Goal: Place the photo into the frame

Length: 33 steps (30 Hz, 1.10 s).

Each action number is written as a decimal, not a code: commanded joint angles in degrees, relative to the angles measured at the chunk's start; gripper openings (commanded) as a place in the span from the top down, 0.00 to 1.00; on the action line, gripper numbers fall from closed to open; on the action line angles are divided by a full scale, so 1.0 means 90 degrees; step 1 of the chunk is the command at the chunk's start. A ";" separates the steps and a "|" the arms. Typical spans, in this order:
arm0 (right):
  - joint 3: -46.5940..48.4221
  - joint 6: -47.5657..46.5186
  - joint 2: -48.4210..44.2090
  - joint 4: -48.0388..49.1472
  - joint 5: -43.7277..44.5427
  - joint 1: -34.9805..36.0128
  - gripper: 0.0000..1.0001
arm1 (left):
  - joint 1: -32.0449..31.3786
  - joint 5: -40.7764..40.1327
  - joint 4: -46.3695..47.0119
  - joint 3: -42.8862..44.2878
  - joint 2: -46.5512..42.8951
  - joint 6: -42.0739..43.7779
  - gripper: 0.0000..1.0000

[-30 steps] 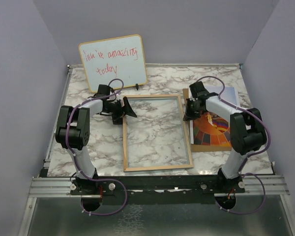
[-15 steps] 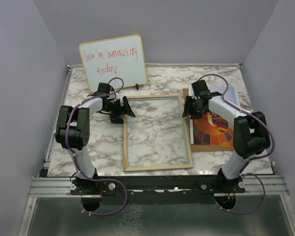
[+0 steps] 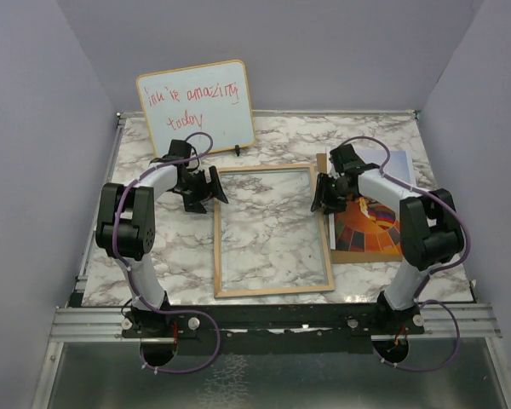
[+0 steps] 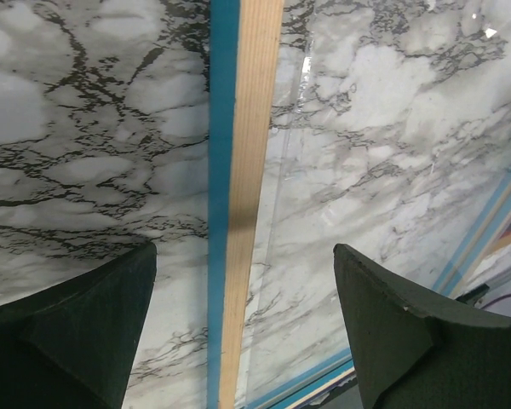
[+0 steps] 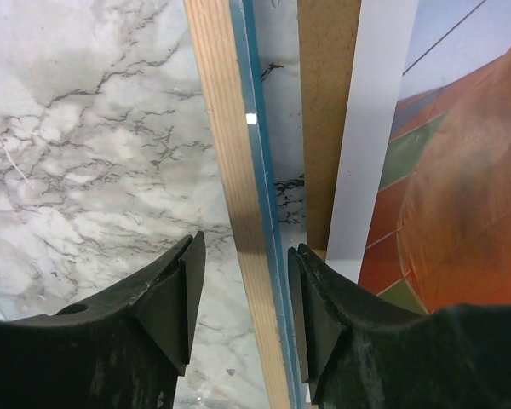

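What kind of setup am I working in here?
Probably a purpose-built robot test cell: plain lilac walls box in a marble-patterned table, a metal rail runs along its near edge, and a handwritten whiteboard stands behind.

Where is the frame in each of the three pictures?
Top: frame lies flat mid-table.
Left wrist: its rail runs up the middle, between the fingers.
Right wrist: another rail runs up between the fingers, left of centre.
Shared landmark: the marble table.
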 commanded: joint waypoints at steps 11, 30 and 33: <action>-0.0057 0.0012 -0.0132 -0.0366 0.0452 -0.0031 0.88 | -0.0025 -0.0706 -0.0460 -0.0052 0.0025 0.0232 0.15; -0.0696 0.0164 -0.0991 0.0543 -0.1864 -0.0103 0.66 | -0.0314 -0.0512 -0.0282 0.0028 0.0191 0.0030 0.18; -0.0996 0.0325 -0.1059 0.1104 -0.2527 -0.0106 0.59 | -0.0330 -0.0511 -0.0248 0.0009 0.0206 -0.0016 0.18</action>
